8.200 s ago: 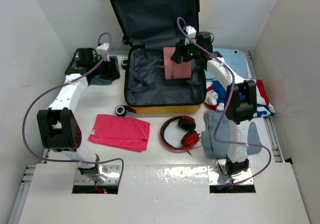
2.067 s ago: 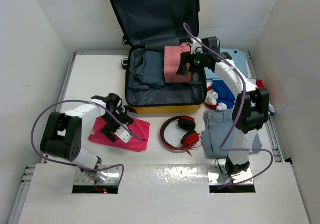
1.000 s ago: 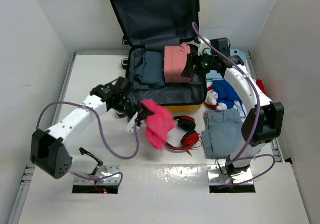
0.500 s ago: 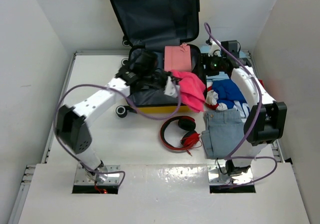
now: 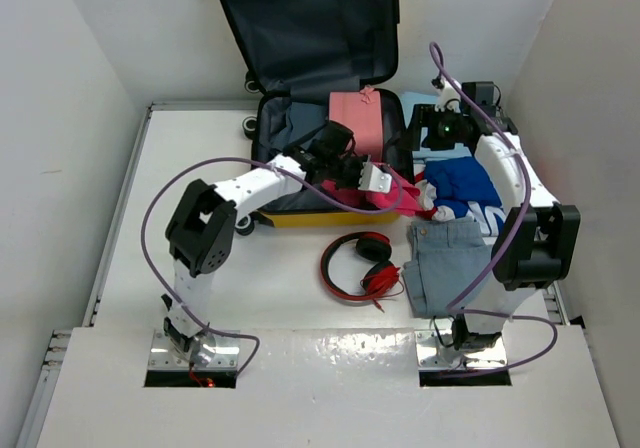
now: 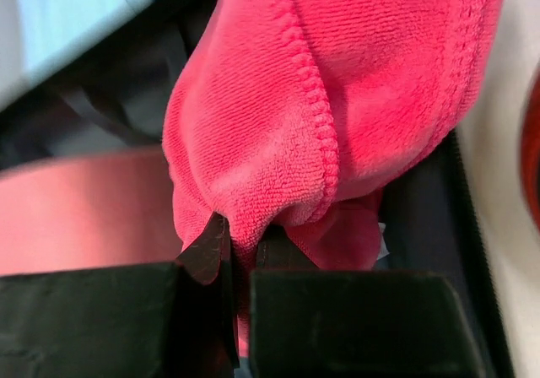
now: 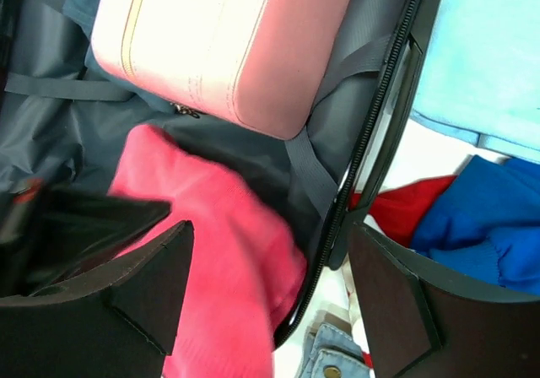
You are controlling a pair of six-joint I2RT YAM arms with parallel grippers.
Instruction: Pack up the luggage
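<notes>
Inspection, overhead view first. Finds small yellow hard-shell suitcase [image 5: 330,215] lying open at far middle of white table [image 5: 200,168], dark-lined lid raised behind. Records in its tray a pink boxy case [image 5: 357,123] at far right and a folded blue-grey garment [image 5: 285,133] at far left. Places left gripper [image 5: 388,184] over tray's near right corner, clamped on crumpled pink terry towel [image 5: 402,198], which hangs partly across right rim. Places right gripper [image 5: 452,131] just outside that rim; rates left arm as nearer to tray. Notes red headphones [image 5: 362,265], folded jeans [image 5: 450,263] and blue garment [image 5: 462,188] on table outside.

Left wrist view. Confirms fingers pinched tight on towel's hemmed fold, with dark lining beneath and pink boxy case alongside.

Right wrist view. Shows jaws spread wide, gripping nothing, above towel and zipper rim. Judges coming move as plain downward release into squarish tray, slightly longer left to right; warns of overhang fouling the zipper.
</notes>
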